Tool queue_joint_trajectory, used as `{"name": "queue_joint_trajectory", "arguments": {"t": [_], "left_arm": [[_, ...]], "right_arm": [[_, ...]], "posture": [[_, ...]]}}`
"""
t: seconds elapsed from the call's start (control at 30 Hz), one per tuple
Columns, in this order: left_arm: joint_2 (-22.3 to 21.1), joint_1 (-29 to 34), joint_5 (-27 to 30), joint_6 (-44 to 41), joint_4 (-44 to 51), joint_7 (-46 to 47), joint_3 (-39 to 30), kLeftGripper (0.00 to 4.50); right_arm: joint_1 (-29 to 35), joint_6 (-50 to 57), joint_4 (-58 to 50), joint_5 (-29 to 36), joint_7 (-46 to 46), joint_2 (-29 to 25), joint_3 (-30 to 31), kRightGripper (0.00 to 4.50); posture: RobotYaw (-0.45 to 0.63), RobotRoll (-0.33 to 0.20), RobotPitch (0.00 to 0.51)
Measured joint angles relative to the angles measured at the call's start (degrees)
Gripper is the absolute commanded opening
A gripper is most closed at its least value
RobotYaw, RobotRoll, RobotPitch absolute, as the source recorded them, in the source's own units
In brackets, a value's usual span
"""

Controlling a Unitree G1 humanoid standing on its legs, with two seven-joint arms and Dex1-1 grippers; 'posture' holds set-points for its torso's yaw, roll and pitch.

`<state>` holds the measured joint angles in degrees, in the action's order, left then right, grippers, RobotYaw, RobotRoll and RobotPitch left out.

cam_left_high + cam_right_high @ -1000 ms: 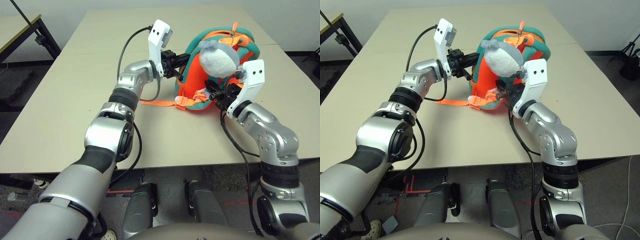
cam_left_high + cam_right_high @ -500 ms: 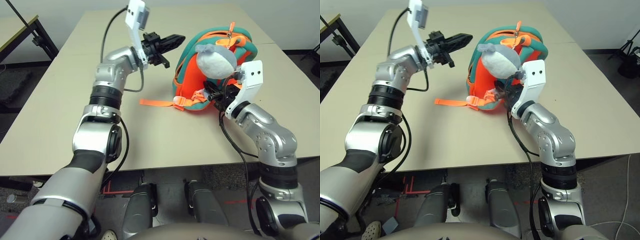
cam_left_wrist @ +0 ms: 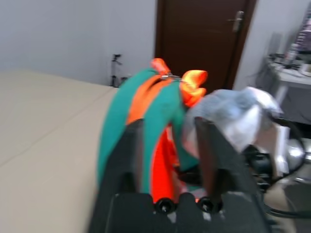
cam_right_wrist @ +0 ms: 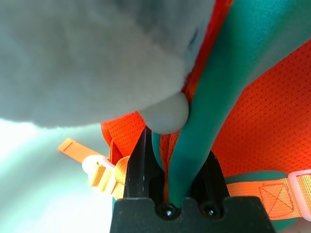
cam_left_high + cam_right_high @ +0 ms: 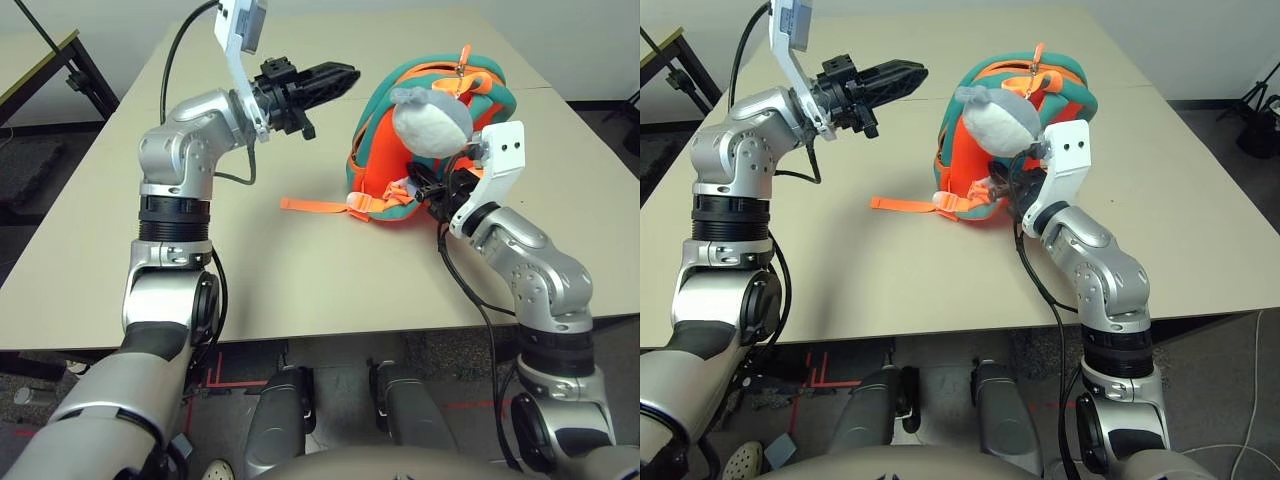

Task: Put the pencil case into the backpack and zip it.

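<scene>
The orange backpack [image 5: 380,170] with teal trim stands on the tan table [image 5: 200,250], a grey plush piece [image 5: 432,118] on its front. My right gripper [image 5: 425,188] is at the backpack's lower right side, under the plush. In the right wrist view this gripper [image 4: 177,145] is shut on a band of teal trim [image 4: 204,111]. My left gripper [image 5: 345,76] hangs raised in the air to the left of the backpack's top, pointing at it without touching; its fingers [image 3: 133,150] stand open with nothing between them. The pencil case is out of view.
An orange webbing strap [image 5: 315,205] trails from the backpack across the table to the left. A black stand [image 5: 70,60] is off the table's far right corner. The table's near edge [image 5: 330,335] runs just in front of my body.
My left arm has let go at the backpack's left side, risen and swung back to the left, and its fingers have parted. The right gripper keeps its hold in the same place.
</scene>
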<state>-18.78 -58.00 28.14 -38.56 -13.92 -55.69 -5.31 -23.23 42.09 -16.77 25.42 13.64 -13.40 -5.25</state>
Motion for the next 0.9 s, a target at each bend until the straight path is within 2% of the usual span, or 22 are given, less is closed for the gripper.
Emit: {"name": "queue_joint_trajectory", "arguments": {"t": [0.13, 0.17, 0.43, 0.9], "left_arm": [[-0.3, 0.0, 0.8, -0.6, 0.7, -1.0, 1.0, 4.41], [-0.3, -0.1, 0.9, -0.7, 0.8, -1.3, 1.5, 4.5], [0.2, -1.8, 0.1, 0.3, 1.0, -4.2, 6.8, 4.5], [5.4, -9.0, -6.6, 11.4, -16.3, -8.2, 12.7, 4.5]], "right_arm": [[0.0, -0.1, 0.1, -0.1, 0.1, 0.0, 0.0, 0.21], [0.0, -0.1, 0.2, -0.2, 0.1, 0.0, 0.0, 0.21], [0.0, -0.4, 0.3, -0.4, 0.2, 0.0, 0.0, 0.21], [0.1, -1.0, 0.9, -1.0, 0.2, 0.8, 0.1, 0.21]], "posture": [[-0.16, 0.0, 0.104], [-0.16, 0.0, 0.104], [-0.16, 0.0, 0.092], [-0.19, 0.0, 0.088]]}}
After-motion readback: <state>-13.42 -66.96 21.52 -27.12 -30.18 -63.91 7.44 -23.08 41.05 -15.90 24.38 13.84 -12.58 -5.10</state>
